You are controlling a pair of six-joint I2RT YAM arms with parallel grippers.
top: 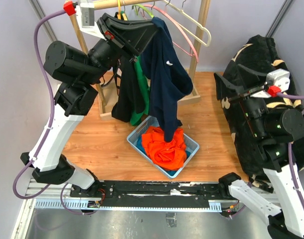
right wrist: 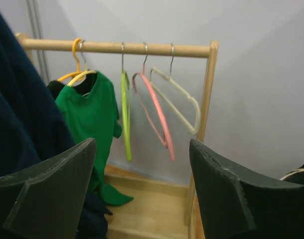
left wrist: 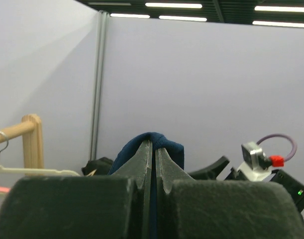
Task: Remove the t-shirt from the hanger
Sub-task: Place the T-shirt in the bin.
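Observation:
A navy t-shirt [top: 166,84] hangs from my left gripper [top: 154,27], which is shut on a fold of it high up by the wooden rack. In the left wrist view the navy cloth [left wrist: 171,149] arches over the closed fingertips of the left gripper [left wrist: 152,145]. The shirt's lower end trails down into a blue basket [top: 191,144]. No hanger shows inside it. Bare hangers hang on the rail: lime [right wrist: 125,114], pink [right wrist: 156,109] and cream [right wrist: 179,94]. My right gripper [top: 227,85] stands open at the right, facing the rack, with nothing between its fingers [right wrist: 142,144].
A green t-shirt [right wrist: 89,112] sits on a yellow hanger [right wrist: 74,55], with a black garment [top: 123,94] beside it. Orange cloth [top: 164,147] fills the basket. A black patterned cloth heap [top: 256,50] lies behind the right arm. The rack's post [right wrist: 206,109] stands at the right.

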